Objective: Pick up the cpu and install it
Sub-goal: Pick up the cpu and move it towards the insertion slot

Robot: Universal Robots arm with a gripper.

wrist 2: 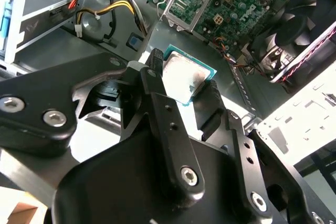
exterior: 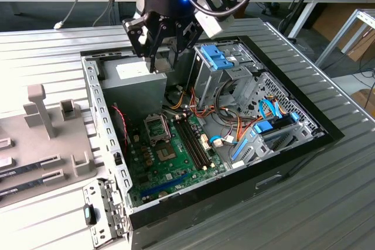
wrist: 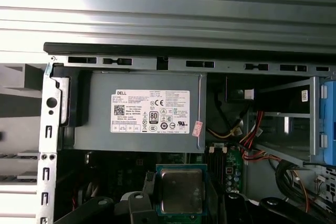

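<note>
We found the cpu [wrist 2: 181, 77] clamped by two opposite edges, the jaws of the gripper [exterior: 163, 61] closed upon it. Its metal top faced upward, a hold we judge left the underside free for seating. It hung over the power supply [wrist: 142, 111] inside the open computer case [exterior: 108, 139], well apart from the socket [exterior: 157, 127] on the motherboard [exterior: 170, 162], which appeared unoccupied. The arm stood near vertical over the case's rear corner, wrist pointing down.
</note>
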